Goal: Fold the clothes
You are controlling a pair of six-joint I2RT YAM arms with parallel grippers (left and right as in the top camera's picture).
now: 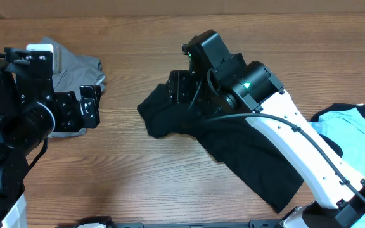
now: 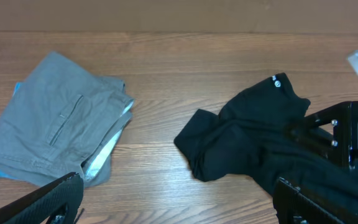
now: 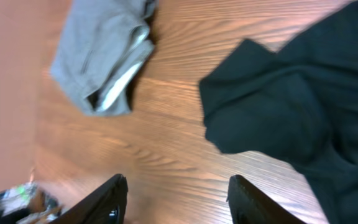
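Black garment (image 3: 278,118) beyond spread right fingers (image 3: 107,202), seemingly apart.

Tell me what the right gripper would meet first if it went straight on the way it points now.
Most likely the bare wooden table, in the gap between the black garment and the folded grey garment. The open right gripper aims at that strip, though depth is unclear.

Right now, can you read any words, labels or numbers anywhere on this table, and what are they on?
No text can be read.
A white mark at the collar of the black garment: too small to read.
The grey garment shows no text.
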